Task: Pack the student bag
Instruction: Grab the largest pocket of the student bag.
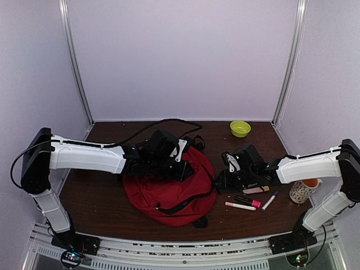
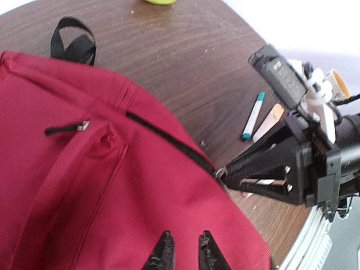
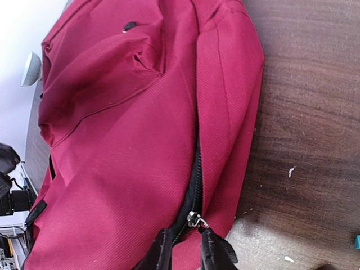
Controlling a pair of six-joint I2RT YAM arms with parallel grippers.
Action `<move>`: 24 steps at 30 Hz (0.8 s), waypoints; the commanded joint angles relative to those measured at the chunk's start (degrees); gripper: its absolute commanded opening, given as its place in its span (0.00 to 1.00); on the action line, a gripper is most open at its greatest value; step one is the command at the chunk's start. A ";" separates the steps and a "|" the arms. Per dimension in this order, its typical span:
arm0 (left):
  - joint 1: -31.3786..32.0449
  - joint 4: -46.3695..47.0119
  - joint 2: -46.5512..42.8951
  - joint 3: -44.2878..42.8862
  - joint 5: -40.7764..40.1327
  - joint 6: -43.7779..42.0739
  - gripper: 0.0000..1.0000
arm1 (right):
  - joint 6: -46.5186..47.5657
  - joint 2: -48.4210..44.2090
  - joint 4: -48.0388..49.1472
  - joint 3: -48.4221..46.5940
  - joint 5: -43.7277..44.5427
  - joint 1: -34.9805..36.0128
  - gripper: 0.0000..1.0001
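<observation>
The student bag [image 1: 169, 194] lies flat in the middle of the bench [image 1: 95, 197], a little toward the near edge, with its black top loop [image 2: 73, 42] pointing at the far edge. The left end effector [image 2: 184, 254] hovers above the red fabric of the bag's upper face with its jaws nearly together. No cloth is pinched between them. The right end effector [image 3: 184, 247] is at the bag's right edge, at the end of the black zipper [image 3: 194, 174], its tips partly open at the silver zipper pull [image 3: 194, 219]. Right of the bag, toward the near right corner, lie a white pen [image 1: 240, 206], a pink-capped marker [image 1: 250, 201] and a teal-capped pen [image 1: 270, 200], with a patterned cup [image 1: 304, 191] beyond them. A green bowl [image 1: 240, 128] sits near the far edge.
</observation>
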State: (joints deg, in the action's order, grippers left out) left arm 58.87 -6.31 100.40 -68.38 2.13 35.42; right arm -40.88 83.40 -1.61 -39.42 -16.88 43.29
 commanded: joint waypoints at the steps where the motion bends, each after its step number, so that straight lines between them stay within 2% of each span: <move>1: 0.10 -0.09 2.09 -5.45 -0.05 -0.69 0.18 | 1.95 -2.52 -1.41 0.39 1.95 -0.30 0.21; 6: -0.21 -2.28 4.69 -10.21 -0.13 -0.42 0.22 | 4.59 -3.06 -1.40 1.95 3.37 -0.87 0.29; 12: -1.62 -2.41 4.72 -10.63 0.94 -0.39 0.23 | 8.04 -3.40 3.27 6.87 -0.59 -2.48 0.37; 14: -1.95 -2.65 4.50 -10.55 0.91 -0.70 0.23 | 8.88 -3.42 4.74 8.57 -2.81 -2.58 0.45; 19: -2.18 -1.98 4.63 -10.20 1.44 -0.82 0.23 | 8.46 -1.19 11.04 10.82 -8.91 -2.52 0.47; 24: -2.26 -1.83 6.31 -12.34 3.21 -0.99 0.24 | 9.77 1.23 10.83 7.88 -10.58 -2.51 0.47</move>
State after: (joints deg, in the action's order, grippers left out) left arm 56.97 -9.23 104.71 -77.62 3.42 35.20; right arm -32.75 82.87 6.26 -29.08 -24.51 40.99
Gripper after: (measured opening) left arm 0.233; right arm 0.473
